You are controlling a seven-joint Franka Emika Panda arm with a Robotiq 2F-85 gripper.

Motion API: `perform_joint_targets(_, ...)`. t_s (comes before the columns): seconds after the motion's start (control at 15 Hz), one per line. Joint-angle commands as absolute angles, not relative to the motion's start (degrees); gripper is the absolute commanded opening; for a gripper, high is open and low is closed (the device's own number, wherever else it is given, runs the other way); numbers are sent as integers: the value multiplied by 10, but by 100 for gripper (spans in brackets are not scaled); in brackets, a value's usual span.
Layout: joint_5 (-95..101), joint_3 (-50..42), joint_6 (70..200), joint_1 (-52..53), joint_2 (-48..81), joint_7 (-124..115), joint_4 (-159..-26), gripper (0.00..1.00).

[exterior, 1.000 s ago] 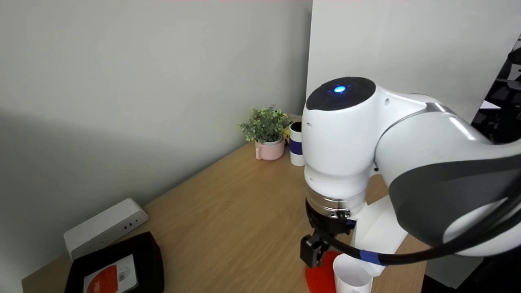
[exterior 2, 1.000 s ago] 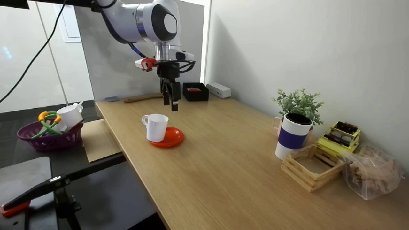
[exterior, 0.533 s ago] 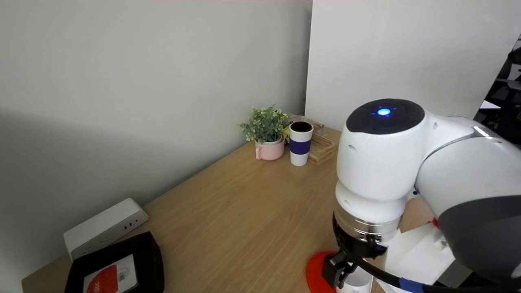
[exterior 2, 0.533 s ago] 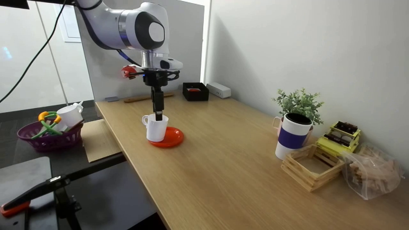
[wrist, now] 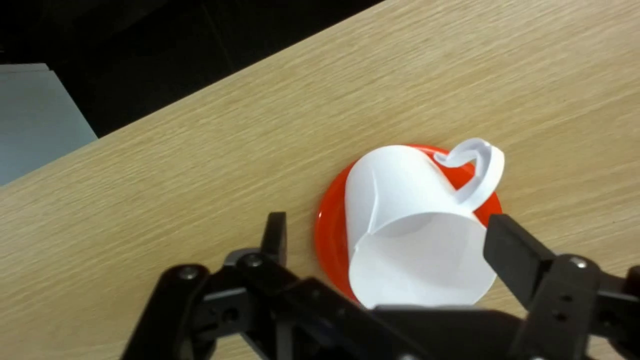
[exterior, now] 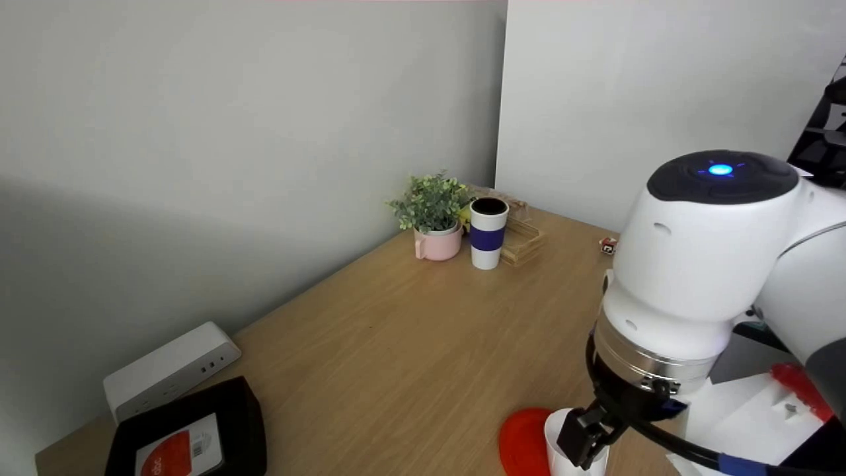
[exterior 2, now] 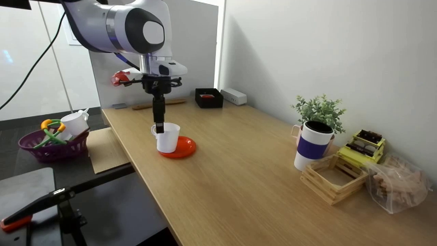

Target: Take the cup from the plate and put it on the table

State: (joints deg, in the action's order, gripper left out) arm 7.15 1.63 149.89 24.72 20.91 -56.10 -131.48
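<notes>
Cup stands on plate, nearer right finger in wrist view; your gripper gapes, holding nothing. Best shift right, centre cup, lower, squeeze gently, lift straight up.

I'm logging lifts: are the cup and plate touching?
Touching: in an exterior view, the cup stands on the plate, its base meeting the red surface with no gap.

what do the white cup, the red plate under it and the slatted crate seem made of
White cup: satiny, probably plastic, from the seam-like line down its side; ceramic possible.
Red plate: glossy, likely plastic, with a highlight on its rim.
Slatted crate: apparently wood, matte, with pale brown slats.
</notes>
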Motion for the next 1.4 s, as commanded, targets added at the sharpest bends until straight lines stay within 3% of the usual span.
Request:
perform_joint_targets(0.0,75,25,1514,237,177,-567,-1345,100)
perform_joint_targets(1.33,-25,59,1514,161,227,-416,-1301,100)
